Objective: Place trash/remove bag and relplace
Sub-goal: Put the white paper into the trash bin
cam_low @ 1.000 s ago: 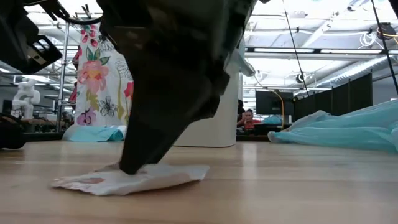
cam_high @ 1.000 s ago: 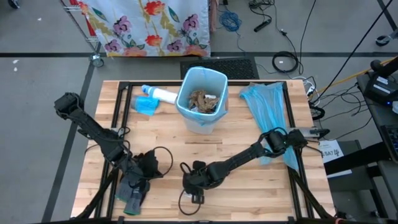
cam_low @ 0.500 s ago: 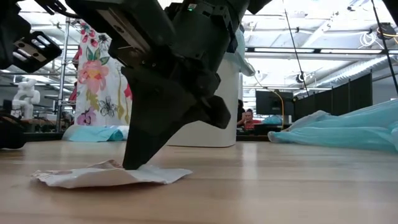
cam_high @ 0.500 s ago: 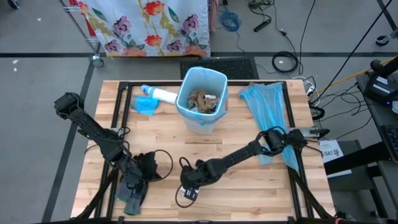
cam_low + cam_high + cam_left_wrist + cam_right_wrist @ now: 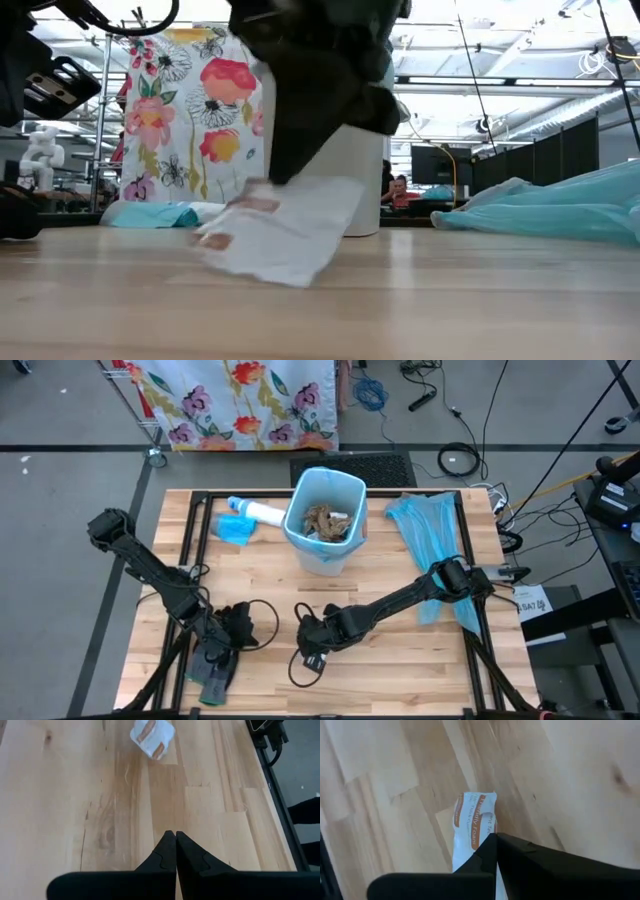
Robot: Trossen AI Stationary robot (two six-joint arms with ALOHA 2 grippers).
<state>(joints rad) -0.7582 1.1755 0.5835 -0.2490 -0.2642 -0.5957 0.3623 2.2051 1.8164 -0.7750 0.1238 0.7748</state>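
A white wrapper with orange print (image 5: 471, 822) hangs from my right gripper (image 5: 495, 839), which is shut on it above the table's near middle (image 5: 312, 652). The low view shows the wrapper (image 5: 285, 235) dangling under the dark fingers (image 5: 300, 160). The white bin (image 5: 325, 520), lined with a blue bag, stands at the far middle with brown paper trash (image 5: 322, 522) inside. A loose blue bag (image 5: 425, 530) lies at the right. My left gripper (image 5: 176, 837) is shut and empty over the near left (image 5: 250, 632). My right gripper pinches one end of the wrapper (image 5: 485, 834) between its two shut fingers. The fingers come from above, slanting down. The wrapper hangs slack below them, tilted, and looks lifted off the table in the low view (image 5: 300, 270).
A white tube-shaped bottle (image 5: 262, 512) and a small blue piece (image 5: 235, 530) lie left of the bin. Dark grey gloves (image 5: 213, 678) lie at the near left edge. A black frame (image 5: 195, 550) runs along the table's sides. Bare wood lies between the grippers and the bin.
My right gripper has taken hold of the wrapper, which lay flat on the table, and has risen with it while rolling its wrist. The wrapper has come up off the wood and now hangs below the fingers.
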